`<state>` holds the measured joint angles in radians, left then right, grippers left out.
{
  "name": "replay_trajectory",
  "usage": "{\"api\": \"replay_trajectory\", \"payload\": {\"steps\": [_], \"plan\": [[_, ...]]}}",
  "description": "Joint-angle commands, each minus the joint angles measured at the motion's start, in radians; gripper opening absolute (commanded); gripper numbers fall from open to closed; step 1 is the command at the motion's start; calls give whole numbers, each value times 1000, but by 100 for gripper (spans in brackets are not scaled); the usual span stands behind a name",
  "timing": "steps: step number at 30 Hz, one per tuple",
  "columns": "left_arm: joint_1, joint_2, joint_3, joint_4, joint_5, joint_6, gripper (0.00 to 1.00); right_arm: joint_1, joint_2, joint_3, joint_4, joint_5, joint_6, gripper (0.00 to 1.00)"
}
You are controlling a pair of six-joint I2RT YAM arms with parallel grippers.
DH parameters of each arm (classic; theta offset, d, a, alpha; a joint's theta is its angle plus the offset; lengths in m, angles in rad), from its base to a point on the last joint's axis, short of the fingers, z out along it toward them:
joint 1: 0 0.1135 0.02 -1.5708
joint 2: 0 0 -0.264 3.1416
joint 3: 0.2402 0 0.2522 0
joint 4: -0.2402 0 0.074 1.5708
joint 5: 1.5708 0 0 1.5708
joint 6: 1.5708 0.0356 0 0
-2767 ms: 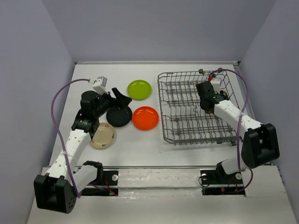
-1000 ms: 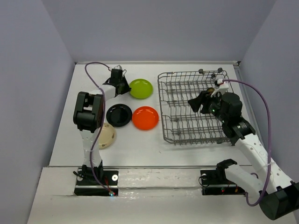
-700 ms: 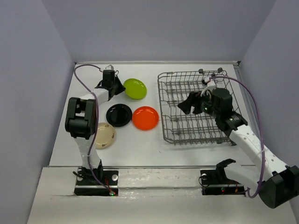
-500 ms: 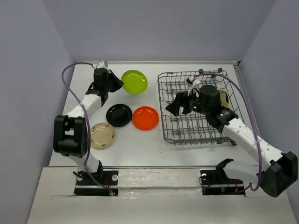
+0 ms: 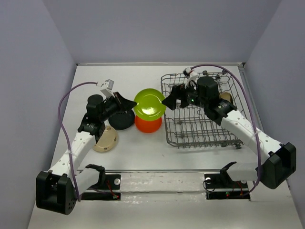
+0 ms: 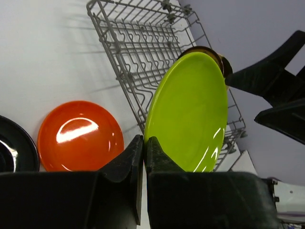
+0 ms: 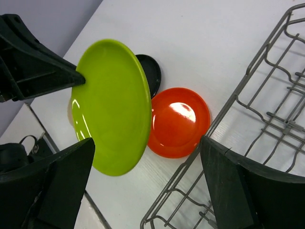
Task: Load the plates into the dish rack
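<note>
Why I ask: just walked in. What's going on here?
The left gripper is shut on a lime green round plastic plate, holding it on edge in the air beside the grey wire dish rack. The right gripper hangs open at the rack's left edge, facing that plate, perhaps for a handover. An orange plate, a glossy black plate and a beige plate lie on the table; a dark brown plate is in the rack.

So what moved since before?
The left end effector grabbed the green plate, lifted it and carried it toward the rack. The right end effector, open, swung left toward it. The orange plate, black plate, beige plate and rack stayed put.
</note>
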<state>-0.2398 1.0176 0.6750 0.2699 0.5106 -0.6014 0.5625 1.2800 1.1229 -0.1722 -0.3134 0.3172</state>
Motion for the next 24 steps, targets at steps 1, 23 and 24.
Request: {"api": "replay_trajectory", "payload": {"steps": [1,23,24], "plan": [[-1,-76,-41,74,163,25,6,2,22,35,75,-160,34,95],[-18,-293,23,-196,29,284,99,-153,-84,38,-220,481,-16,7],[-23,-300,24,-201,25,285,99,-153,-82,41,-266,654,-29,7]]}}
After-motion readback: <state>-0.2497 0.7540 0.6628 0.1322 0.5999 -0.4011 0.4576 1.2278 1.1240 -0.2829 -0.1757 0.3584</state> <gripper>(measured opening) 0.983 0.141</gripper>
